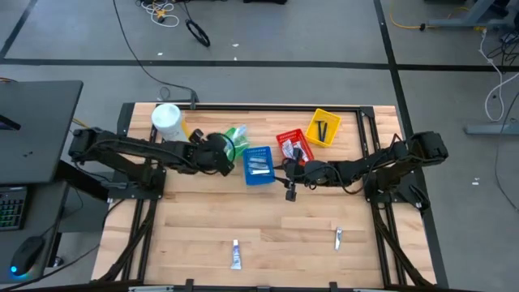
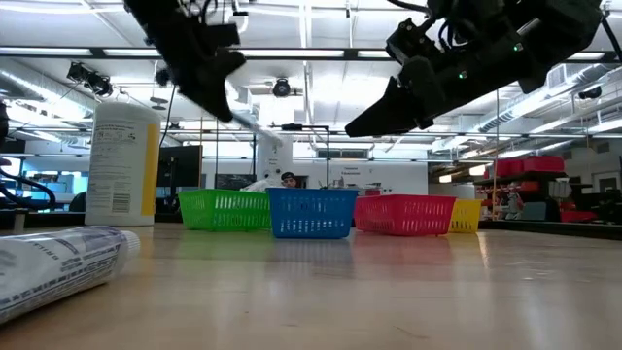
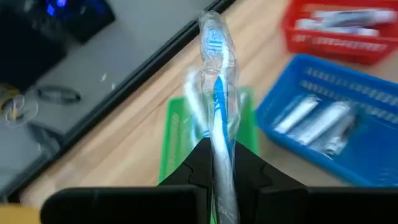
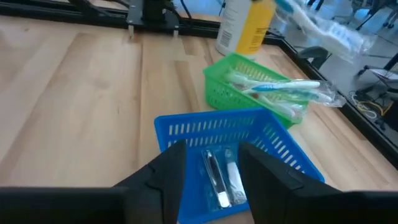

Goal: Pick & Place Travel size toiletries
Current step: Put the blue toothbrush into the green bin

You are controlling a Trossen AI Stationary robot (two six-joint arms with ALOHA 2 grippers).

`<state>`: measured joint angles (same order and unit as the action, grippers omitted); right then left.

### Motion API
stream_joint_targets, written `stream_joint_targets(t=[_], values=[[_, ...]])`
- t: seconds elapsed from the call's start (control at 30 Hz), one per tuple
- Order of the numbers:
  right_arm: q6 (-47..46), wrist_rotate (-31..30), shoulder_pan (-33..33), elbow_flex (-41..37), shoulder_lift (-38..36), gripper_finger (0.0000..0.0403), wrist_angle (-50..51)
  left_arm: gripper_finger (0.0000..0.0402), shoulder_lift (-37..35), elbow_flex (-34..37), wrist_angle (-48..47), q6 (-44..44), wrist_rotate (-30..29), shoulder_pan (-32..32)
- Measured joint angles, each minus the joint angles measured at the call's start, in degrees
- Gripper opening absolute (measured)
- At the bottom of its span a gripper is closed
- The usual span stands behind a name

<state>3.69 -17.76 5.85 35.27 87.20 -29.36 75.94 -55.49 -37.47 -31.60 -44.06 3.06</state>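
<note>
Your left hand [image 3: 217,180] clamps a wrapped toothbrush [image 3: 217,81] above the green basket [image 3: 180,130]; right hand [image 4: 211,165], fingers apart, hovers over the blue basket [image 4: 186,127]. A tube and a nail clipper remain on the near tabletop [image 1: 195,219].

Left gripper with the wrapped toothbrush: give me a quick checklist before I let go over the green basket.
1. Grip: the left gripper is shut on the wrapped toothbrush. Ok.
2. Position: the green basket lies right under the toothbrush in the left wrist view. Ok.
3. Height above the basket: the toothbrush is well clear of the rim.
4. Room in the basket: other wrapped toothbrushes already lie in it and overhang its rim, so a new one may slide off. Not ok.
5. Right gripper: open, holding nothing, over the blue basket with the nail clippers, beside the green one. Ok.
6. Leftovers: two small items are still on the table near its front edge. Not ok.
</note>
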Motion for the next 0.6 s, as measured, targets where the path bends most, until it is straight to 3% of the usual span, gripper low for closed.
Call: stream_joint_targets(t=[0.17,0.4,0.6], values=[[-0.7,0.0,0.0,0.0,0.0,0.0154,0.0,0.003,-0.2,9.2,10.7,2.0,3.6,-3.5],[-0.7,0.4,-0.3,0.0,0.0,0.0154,-0.6,0.0031,0.0,22.3,38.2,11.1,8.4,-9.0],[-0.7,0.4,-1.1,0.0,0.0,0.0154,-0.7,0.0042,0.1,28.2,43.1,13.7,17.3,-15.3]])
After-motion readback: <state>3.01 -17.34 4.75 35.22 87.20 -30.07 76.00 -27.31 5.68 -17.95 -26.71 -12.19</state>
